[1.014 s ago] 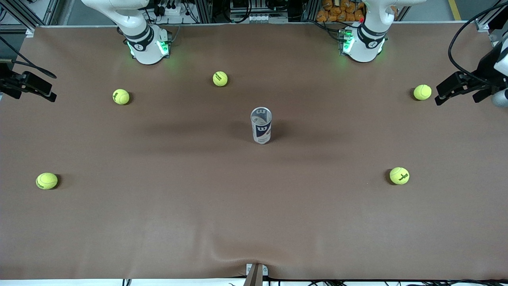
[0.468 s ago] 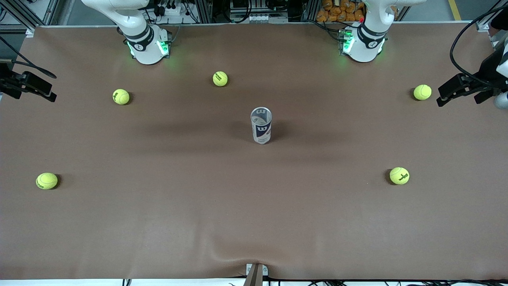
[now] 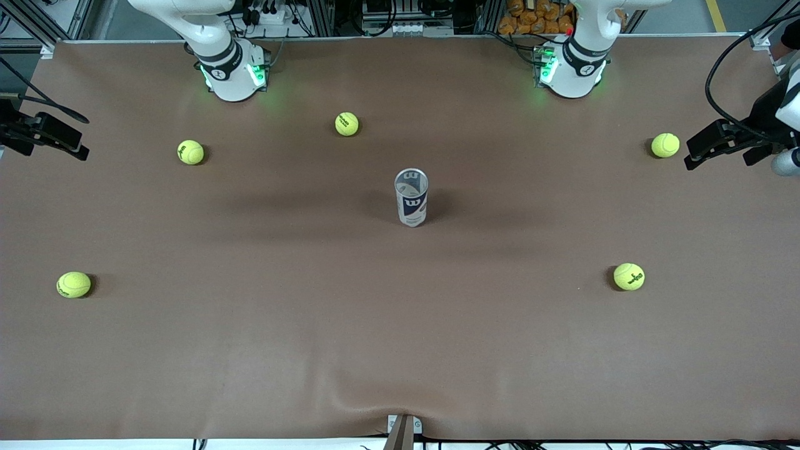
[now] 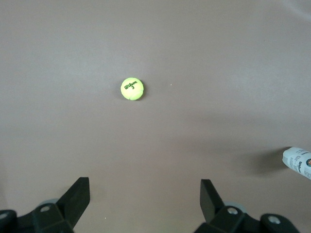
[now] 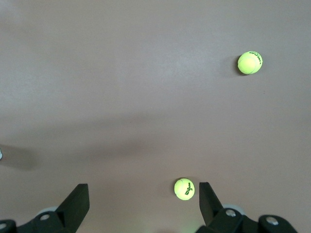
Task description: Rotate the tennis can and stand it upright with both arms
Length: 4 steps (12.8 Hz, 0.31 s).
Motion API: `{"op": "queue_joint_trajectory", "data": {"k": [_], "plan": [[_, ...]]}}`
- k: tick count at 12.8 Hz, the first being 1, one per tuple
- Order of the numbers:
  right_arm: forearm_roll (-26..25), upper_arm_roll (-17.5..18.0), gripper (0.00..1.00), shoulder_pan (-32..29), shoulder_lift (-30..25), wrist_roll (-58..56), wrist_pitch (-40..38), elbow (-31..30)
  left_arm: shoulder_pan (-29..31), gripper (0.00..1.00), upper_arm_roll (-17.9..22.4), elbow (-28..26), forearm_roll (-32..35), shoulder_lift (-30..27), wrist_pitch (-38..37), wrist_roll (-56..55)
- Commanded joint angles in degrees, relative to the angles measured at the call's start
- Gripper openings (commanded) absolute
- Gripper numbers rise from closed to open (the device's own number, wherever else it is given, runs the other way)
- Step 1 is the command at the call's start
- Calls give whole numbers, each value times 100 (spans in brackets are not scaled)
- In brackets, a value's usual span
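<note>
With the tennis can (image 3: 411, 197) upright at table centre, left gripper (image 4: 145, 200) at 3 o'clock and right gripper (image 5: 144, 200) at 9 o'clock hang spread and empty, clear of it.

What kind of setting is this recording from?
Probably a robotics lab bench: a brown-covered table, two white arm bases lit green, and aluminium framing with cabling along the table's edge.
</note>
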Motion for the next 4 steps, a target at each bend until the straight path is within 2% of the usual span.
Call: {"op": "queue_joint_trajectory", "data": {"k": [1, 4], "plan": [[-56, 25, 100, -25, -39, 70, -15, -16, -15, 100, 2, 32, -66, -11, 1, 120], [-56, 25, 100, -25, -39, 70, -15, -16, -7, 100, -33, 32, -75, -11, -8, 138]]}}
